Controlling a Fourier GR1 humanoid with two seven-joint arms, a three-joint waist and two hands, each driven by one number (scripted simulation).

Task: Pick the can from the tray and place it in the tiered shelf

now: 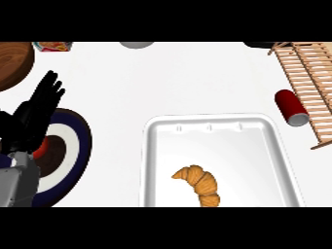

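left hand (35,109) open, fingers straight, holding nothing, above ringed plate (79,146) | red can (290,107) lying on counter (139,82) just beside wooden shelf (319,82) | croissant (199,184) in white tray (151,165)

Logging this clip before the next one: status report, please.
Left hand open, fingers up, at left; right hand out of view. Red can on its side beside wooden shelf, outside tray. Croissant in tray.
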